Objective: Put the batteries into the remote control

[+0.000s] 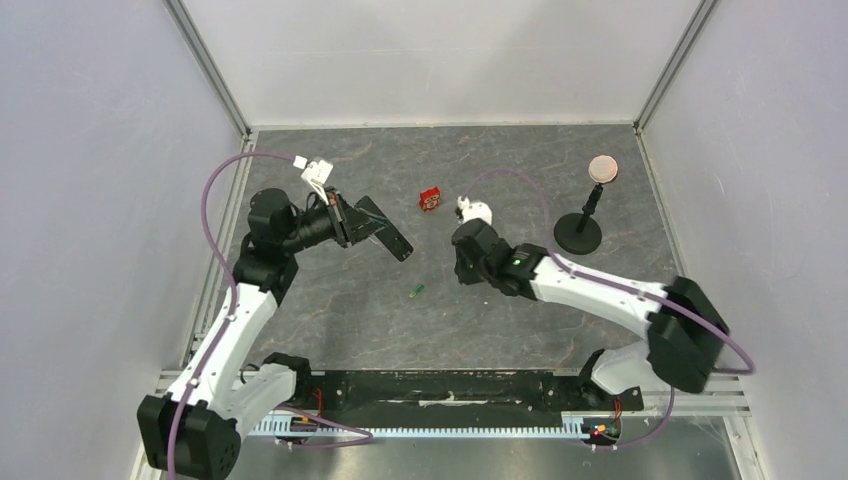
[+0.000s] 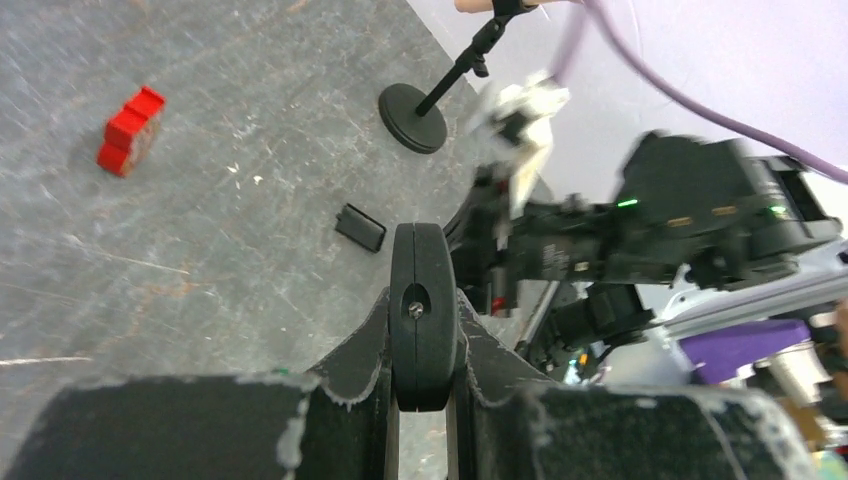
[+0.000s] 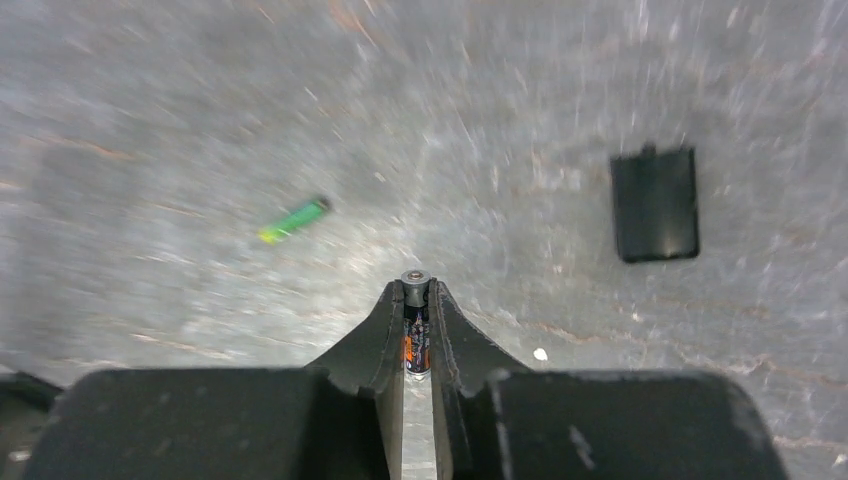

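Cover (image 3: 655, 203) off, nothing loaded: left tool (image 2: 422, 300) pinches remote (image 1: 392, 240), right tool (image 3: 416, 300) pinches dark battery (image 3: 415, 338); green battery (image 3: 293, 220) lies left of cover.

Nothing legible anywhere in view.

- Small red-and-white figure (image 1: 430, 199) on the desk (image 1: 500, 320): pale patch on its face, print too small to read.
- Dark battery (image 3: 416, 340) pinched in the right claw (image 3: 416, 290): orange band on the casing, too blurred to read.
- Green battery (image 3: 293, 220): motion-smeared, unreadable.
- Remote control (image 1: 385, 232) and flat black cover (image 3: 654, 203): plain matte faces, with no readable marking.
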`<state>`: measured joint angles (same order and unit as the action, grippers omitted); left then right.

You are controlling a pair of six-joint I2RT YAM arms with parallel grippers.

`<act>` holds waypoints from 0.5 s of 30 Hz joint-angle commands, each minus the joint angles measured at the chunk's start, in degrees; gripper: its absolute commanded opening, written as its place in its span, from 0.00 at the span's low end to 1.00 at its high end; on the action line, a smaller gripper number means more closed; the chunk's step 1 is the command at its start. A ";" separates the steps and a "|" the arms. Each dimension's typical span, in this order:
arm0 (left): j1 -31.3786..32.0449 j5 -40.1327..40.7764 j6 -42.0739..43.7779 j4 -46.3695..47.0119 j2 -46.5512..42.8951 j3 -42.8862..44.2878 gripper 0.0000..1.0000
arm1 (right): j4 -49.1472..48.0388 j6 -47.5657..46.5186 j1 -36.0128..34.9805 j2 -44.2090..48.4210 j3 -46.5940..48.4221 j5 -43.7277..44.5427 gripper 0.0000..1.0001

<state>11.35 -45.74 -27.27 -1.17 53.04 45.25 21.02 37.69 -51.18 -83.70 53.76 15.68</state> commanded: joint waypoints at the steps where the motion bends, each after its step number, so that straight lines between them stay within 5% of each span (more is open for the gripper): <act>1: 0.07 -1.45 -13.94 13.57 2.31 -2.73 0.02 | -8.07 -4.73 -0.28 10.19 3.87 2.76 0.09; 8: 0.07 -7.81 -13.94 13.79 6.82 2.49 0.02 | -20.56 -12.89 -0.75 16.91 6.74 -10.74 0.10; 15: 0.07 -14.01 -27.08 27.20 10.38 4.46 0.02 | -27.74 -16.87 -1.80 17.14 10.09 -16.30 0.11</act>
<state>11.35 -54.26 -44.60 14.66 62.67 46.70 -0.45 25.26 -52.38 -66.78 59.96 4.64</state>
